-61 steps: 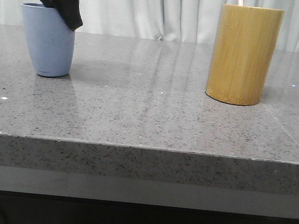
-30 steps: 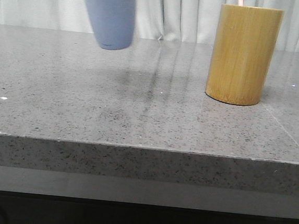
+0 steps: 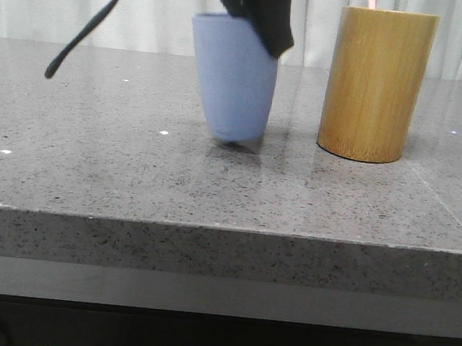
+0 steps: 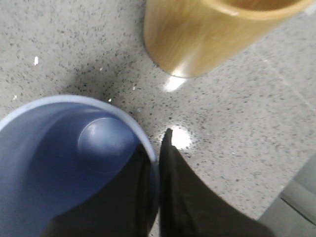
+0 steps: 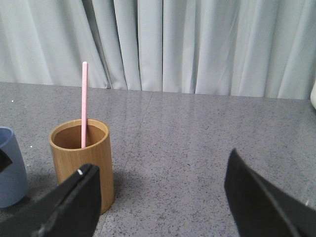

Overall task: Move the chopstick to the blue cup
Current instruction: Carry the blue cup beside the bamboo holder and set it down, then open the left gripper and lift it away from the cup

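Claw of the left arm (image 3: 257, 13) pinches the blue cup's (image 3: 233, 80) rim beside the bamboo holder (image 3: 376, 84); right claw (image 5: 158, 197) gapes wide, the chopstick (image 5: 84, 103) standing in that holder.

Even bright light, slight cup (image 3: 233, 80) blur

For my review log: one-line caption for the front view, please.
Left gripper clamps the blue cup by its rim beside the bamboo holder.

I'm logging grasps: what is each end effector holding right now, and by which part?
The left end effector grips the blue cup by its rim wall. The right end effector is open, holding nothing.
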Robot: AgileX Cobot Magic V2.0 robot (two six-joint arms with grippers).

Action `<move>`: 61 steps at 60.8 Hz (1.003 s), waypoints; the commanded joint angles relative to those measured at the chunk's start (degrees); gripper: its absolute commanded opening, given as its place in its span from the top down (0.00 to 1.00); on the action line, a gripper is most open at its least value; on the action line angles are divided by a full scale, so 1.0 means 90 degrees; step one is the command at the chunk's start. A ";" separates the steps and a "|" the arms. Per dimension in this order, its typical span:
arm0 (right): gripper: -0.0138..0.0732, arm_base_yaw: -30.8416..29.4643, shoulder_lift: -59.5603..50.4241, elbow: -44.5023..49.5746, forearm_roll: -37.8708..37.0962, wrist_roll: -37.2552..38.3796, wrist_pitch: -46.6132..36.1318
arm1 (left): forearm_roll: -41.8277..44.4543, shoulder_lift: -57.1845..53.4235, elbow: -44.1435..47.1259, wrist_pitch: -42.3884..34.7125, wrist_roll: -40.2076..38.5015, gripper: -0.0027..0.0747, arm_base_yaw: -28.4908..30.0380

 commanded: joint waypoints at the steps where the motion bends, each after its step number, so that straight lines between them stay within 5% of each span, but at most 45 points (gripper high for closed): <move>1: 0.23 -0.0042 0.0096 -0.0214 0.0027 -0.0044 -0.0458 | -0.0047 -0.0269 -0.0201 -0.0263 -0.0008 0.99 -0.0049; 20: 0.23 -0.0042 0.0096 -0.0214 0.0027 -0.0044 -0.0445 | -0.0033 -0.0247 -0.0201 -0.0278 -0.0008 0.97 -0.0049; 43: 0.23 -0.0042 0.0096 -0.0214 0.0027 -0.0044 -0.0426 | -0.0033 -0.0247 -0.0223 -0.0404 -0.0008 0.37 -0.0049; 61: 0.23 -0.0042 0.0096 -0.0214 0.0027 -0.0044 -0.0426 | -0.0080 -0.0247 -0.0701 0.0015 -0.0008 0.34 -0.0049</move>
